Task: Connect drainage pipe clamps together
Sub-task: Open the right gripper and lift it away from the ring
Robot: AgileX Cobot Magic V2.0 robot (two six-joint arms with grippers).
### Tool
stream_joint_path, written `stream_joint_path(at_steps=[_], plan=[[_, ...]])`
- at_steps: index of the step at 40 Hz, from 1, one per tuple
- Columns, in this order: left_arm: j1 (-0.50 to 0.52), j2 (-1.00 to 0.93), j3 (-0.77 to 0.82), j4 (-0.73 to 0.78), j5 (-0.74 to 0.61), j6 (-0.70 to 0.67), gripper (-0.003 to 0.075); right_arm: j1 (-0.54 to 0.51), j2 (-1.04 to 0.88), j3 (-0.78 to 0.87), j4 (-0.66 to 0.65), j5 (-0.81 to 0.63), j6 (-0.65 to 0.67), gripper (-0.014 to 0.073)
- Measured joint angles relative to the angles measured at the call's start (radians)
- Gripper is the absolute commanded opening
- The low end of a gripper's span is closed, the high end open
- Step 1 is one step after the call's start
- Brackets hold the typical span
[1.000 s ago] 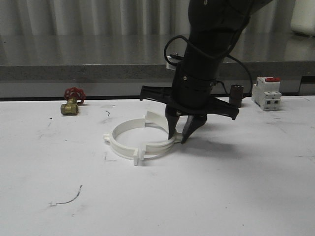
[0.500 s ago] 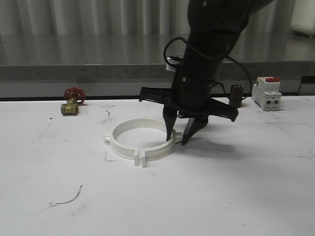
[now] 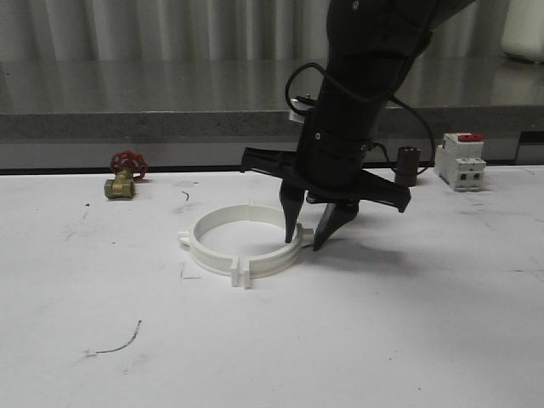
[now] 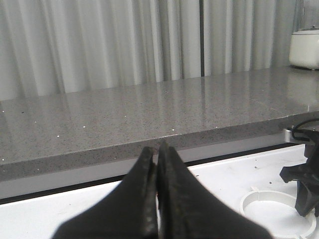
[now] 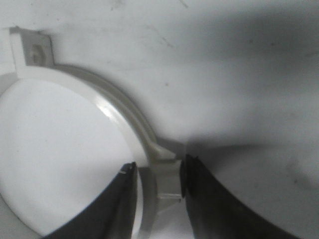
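Observation:
The two white drainage pipe clamps (image 3: 223, 255) lie flat on the white table (image 3: 408, 323), their ends meeting so that they form one wide ring. My right gripper (image 3: 307, 240) points down over the lug on the ring's right side. It is open, one finger inside the ring and one outside. In the right wrist view the clamps' band (image 5: 117, 107) curves down to the right clamp's side lug between the right gripper (image 5: 158, 169) fingers; the outer finger touches the lug and the inner one stands off the wall. My left gripper (image 4: 158, 148) is shut and empty, away from the ring (image 4: 259, 196).
A brass valve with a red handle (image 3: 123, 177) sits at the back left. A white breaker block with a red top (image 3: 460, 161) and a small dark cylinder (image 3: 409, 166) stand at the back right. A grey ledge (image 3: 170, 123) bounds the table's far side. A wire scrap (image 3: 119, 344) lies front left.
Earlier the right clamp stood tilted; now it lies flat, closing the ring. The right gripper has shifted slightly left.

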Motion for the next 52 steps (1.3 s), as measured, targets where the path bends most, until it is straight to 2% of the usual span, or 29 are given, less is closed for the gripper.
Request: stream_joint_path(at_steps=[11,22,26,29,41,42,52], plan=[[0.0,0.0,0.0,0.0,0.0,0.001,-0.002,0.0,-0.002,0.0,0.024,-0.02,0.038,0.0575],[0.0,0.0,0.0,0.0,0.0,0.001,-0.002,0.0,-0.071,0.008,-0.045,0.059,0.04,0.0573],[0.0,0.0,0.0,0.0,0.0,0.001,-0.002,0.0,-0.137,0.033,-0.094,0.087,0.04,0.0512],[0.0,0.0,0.0,0.0,0.0,0.001,-0.002,0.0,-0.2,0.065,-0.13,0.088,0.04,0.0417],[0.0,0.0,0.0,0.0,0.0,0.001,-0.002,-0.006,-0.516,0.258,-0.237,0.096,0.042,-0.0058],[0.0,0.0,0.0,0.0,0.0,0.001,-0.002,-0.011,-0.536,0.275,-0.243,0.101,0.042,-0.0078],[0.0,0.0,0.002,0.0,0.0,0.001,-0.002,-0.084,-0.776,0.421,-0.265,0.156,-0.044,-0.0066]])
